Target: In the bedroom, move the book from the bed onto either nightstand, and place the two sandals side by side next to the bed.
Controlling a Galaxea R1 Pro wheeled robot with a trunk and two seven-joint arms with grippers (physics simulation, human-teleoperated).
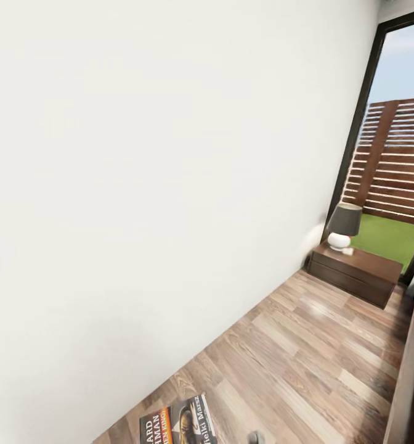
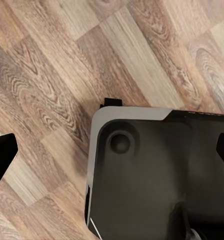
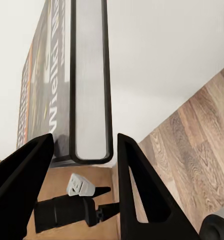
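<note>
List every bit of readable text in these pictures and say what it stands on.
"ARD" and "MAN": large white letters on the book cover, cut off at the head view's lower edge.
"Wielki Marsz": white lettering on the same cover, beside its photo.
An orange line on the cover: too blurred to read.
The book's cover seen from the right wrist: lettering turned sideways but readable as "Wielki Ma…".

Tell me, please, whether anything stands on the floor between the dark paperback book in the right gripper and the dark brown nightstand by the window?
Nothing visible does. Bare wood-plank floor runs from the dark paperback book to the dark brown nightstand. A dark-shaded table lamp occupies the nightstand's near-wall end; the rest looks free.
</note>
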